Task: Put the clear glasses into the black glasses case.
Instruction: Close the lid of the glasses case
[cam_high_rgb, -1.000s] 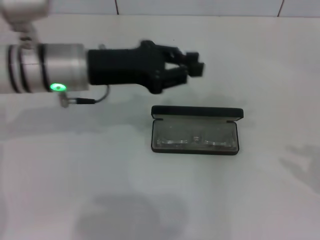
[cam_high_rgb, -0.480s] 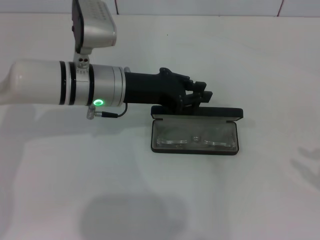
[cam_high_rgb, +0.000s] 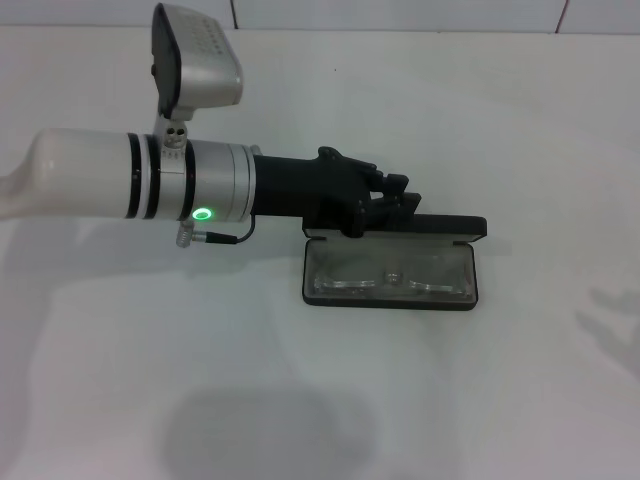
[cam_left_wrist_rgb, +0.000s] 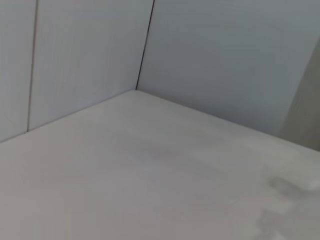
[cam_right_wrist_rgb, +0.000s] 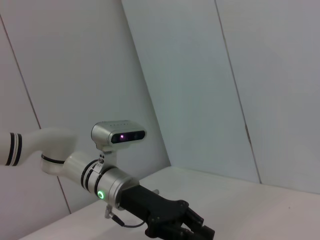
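Glasses: the clear glasses (cam_high_rgb: 390, 277) lie inside the open tray of the black case (cam_high_rgb: 320, 298), just right of the frame's centre in the head view; the two lenses and the nose bridge show against the grey lining.
Case: it rests flat on the white surface (cam_high_rgb: 480, 400), with its lid (cam_high_rgb: 450, 225) standing up along the far edge, towards the top of the frame.
Left gripper (cam_high_rgb: 398, 203): it reaches in from the left of the frame, and its fingers (cam_high_rgb: 392, 182) look drawn close together, holding nothing, at the middle of the lid's top edge; whether they touch the lid I cannot tell.
Right gripper: out of sight in every view; its wrist camera looks across at the left arm from well away.
Task state: the glasses appear already placed; what seems left is closing the lid.
How the glasses handle: probably very light, thin and springy plastic, smooth and easy to slip, easy to scratch or bend at the arms.
How the case handles: stiff and light, likely to slide on the smooth surface if pushed sideways.
Where to take hold: the lid's top edge near its middle, pressed down and forward over the hinge.
Risk: an arm sticking up could be pinched by the lid.
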